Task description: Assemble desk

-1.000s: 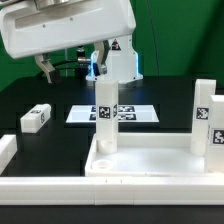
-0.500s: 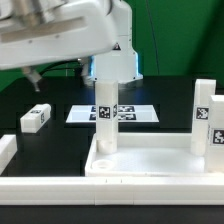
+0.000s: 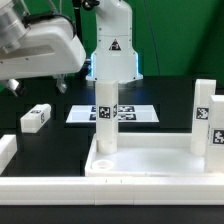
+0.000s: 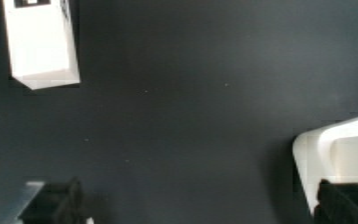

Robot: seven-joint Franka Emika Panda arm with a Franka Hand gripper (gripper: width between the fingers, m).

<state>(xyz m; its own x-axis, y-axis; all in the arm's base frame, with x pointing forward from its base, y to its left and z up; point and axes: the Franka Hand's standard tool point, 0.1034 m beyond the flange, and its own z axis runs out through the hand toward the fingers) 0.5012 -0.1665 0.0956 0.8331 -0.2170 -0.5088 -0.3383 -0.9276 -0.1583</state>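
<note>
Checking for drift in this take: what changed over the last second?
The arm swung toward the exterior view's left, clearing the robot base. Nothing was grasped or released. The tabletop, its three upright legs and the loose leg stayed put.

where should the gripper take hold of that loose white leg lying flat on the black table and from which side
Grip the small white tagged block leg across its two long side faces near mid-length, coming straight down from above. It lies flat on the black table with bare space on both long sides, so the jaws can straddle its narrow width. The end face offers less hold.
</note>
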